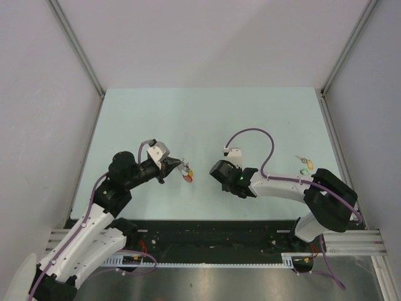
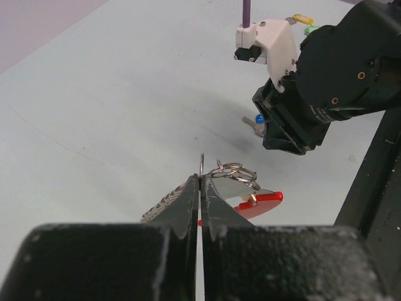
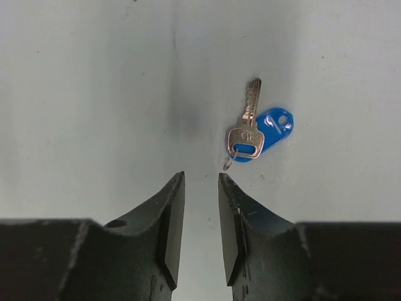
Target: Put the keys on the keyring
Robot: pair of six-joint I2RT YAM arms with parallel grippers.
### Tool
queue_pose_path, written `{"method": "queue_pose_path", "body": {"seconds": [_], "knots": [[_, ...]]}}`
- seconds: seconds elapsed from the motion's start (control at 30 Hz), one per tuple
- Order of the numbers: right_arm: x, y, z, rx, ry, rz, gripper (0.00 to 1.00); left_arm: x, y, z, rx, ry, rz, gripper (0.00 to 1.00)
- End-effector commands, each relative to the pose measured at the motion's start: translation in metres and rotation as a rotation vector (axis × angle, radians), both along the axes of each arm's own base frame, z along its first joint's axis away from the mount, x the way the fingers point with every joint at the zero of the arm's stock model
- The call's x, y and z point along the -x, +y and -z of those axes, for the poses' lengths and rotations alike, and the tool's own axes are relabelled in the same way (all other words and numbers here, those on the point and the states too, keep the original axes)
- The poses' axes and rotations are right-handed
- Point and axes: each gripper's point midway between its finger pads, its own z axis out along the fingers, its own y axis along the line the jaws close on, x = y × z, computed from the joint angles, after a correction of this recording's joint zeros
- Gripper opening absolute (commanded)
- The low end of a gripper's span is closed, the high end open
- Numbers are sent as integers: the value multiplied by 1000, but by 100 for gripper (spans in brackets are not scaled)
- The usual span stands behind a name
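The right claw is hovering over the desk with its jaws parted by a narrow gap and nothing between them. The blue-tagged key is lying flat just ahead of that gap and off to the claw's right, so the two aren't lined up. Its long axis is running nearly straight away from the claw, with the head nearest and the blade pointing outward, leaning slightly right. The blue tag is lying against its right side.

Across from it, the left claw is pinching the keyring tight between its tips, with the red tag just beyond them. The right arm is plainly nearer this key, and I'd say it needs to shift right before closing. Two more keys are sitting close together, near the right arm's elbow.
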Motion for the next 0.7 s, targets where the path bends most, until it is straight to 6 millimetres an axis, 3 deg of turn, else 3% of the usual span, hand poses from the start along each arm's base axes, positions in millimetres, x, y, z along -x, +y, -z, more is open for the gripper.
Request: {"method": "queue_pose_path", "body": {"seconds": [0.0,0.33,0.67], "knots": [[-12,-4,-2,-23,-67,127,32,-2,2,-36,52,-83,-16,0],[-14,-21,11,11,-46,218,29,-1,2,-36,54,-83,-10,0],[-15,-22,18,17,-37,230,23,0,2,-38,56,-89,-9,0]]}}
